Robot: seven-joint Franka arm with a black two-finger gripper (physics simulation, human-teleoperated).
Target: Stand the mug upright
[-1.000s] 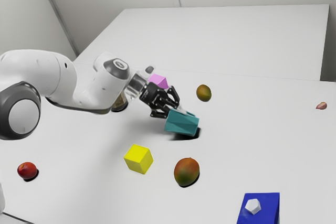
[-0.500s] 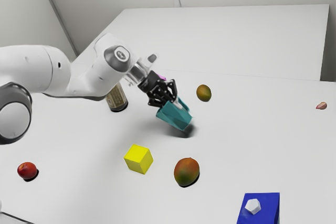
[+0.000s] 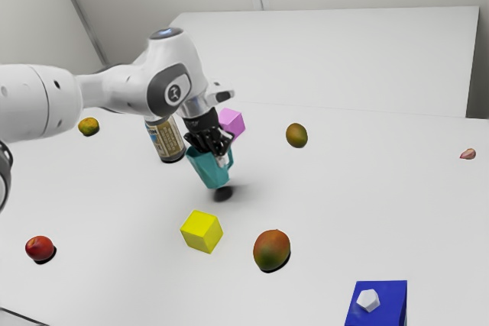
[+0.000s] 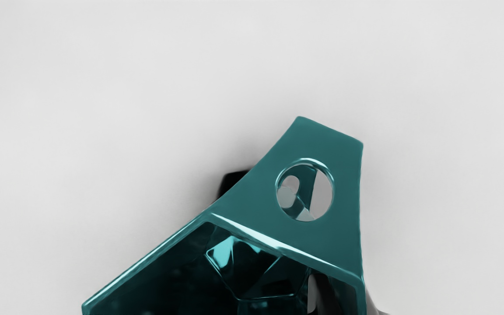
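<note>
Mug [image 3: 208, 167]: centre-left of the exterior view, under the gripper, mouth up but tilted, its base toward the view's right and its rim toward the view's left; clear of the table, with a shadow [image 3: 223, 194] below the base.
Handle [image 3: 231, 159]: on the mug's side toward the exterior view's right; in the wrist view its round hole shows, next to the dark inside of the mug.
Gripper [image 3: 221, 156]: pinched nearly closed on the mug's wall, one finger [image 4: 325, 295] inside the mug and the other outside.
Arm [image 3: 114, 88]: in from the exterior view's left, hand pointing down at the mug.
Bottle [image 3: 166, 141]: upright, just left of the mug.
Pink cube [image 3: 231, 124]: above the mug in the frame, partly behind the hand.
Yellow cube [image 3: 202, 232]: below the mug, lower centre-left.
Mangoes: one [image 3: 272, 250] at lower centre, a smaller one [image 3: 296, 135] above it, right of the pink cube.
Yellow fruit [image 3: 89, 126]: left, under the arm.
Red fruit [image 3: 40, 248]: lower left.
Clove [image 3: 468, 154]: far right.
Blue block [image 3: 391, 311]: bottom edge, right of centre, a white lump [image 3: 368, 300] on it.
</note>
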